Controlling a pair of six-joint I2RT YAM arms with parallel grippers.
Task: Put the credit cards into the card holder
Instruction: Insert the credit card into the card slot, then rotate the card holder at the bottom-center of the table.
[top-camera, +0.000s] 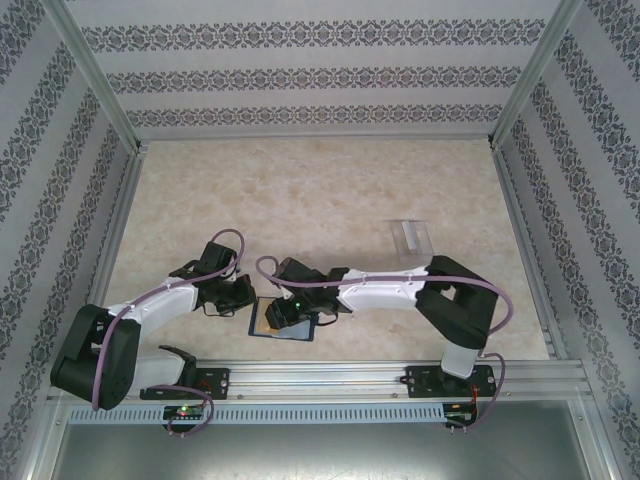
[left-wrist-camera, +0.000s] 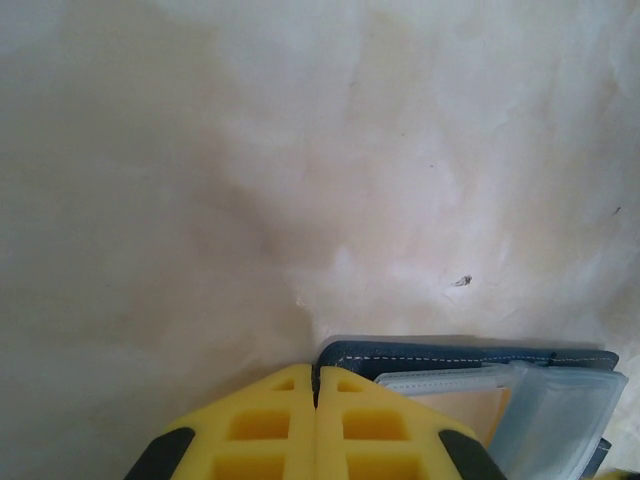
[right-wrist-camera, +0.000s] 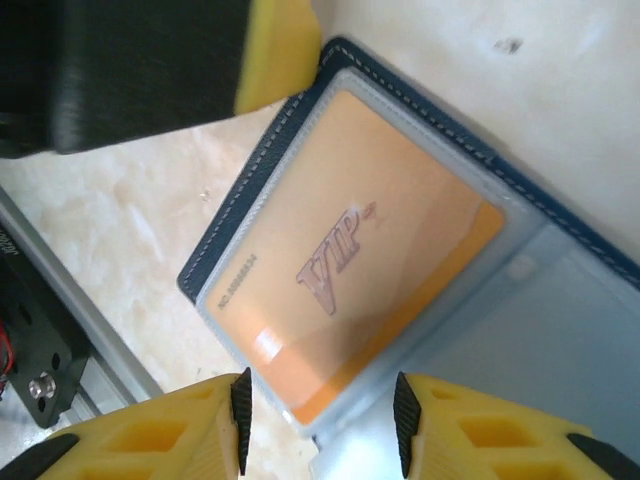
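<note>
The card holder (top-camera: 268, 327) lies open on the table near the front rail, navy with white stitching (right-wrist-camera: 250, 190). An orange credit card (right-wrist-camera: 350, 270) marked VIP lies in its clear pocket (left-wrist-camera: 560, 410). My right gripper (right-wrist-camera: 320, 420) hovers open over the card's near corner, nothing between its fingers. My left gripper (left-wrist-camera: 317, 385) is shut, its yellow fingertips (right-wrist-camera: 280, 50) at the holder's far corner (left-wrist-camera: 470, 357). From above, the right gripper (top-camera: 290, 318) covers part of the holder, with the left gripper (top-camera: 243, 297) just to its left.
A small clear plastic piece (top-camera: 410, 235) with grey stripes stands at the back right. The aluminium rail (top-camera: 330, 378) runs along the near edge, close to the holder. Patterned walls enclose the marble-look tabletop (top-camera: 320, 190).
</note>
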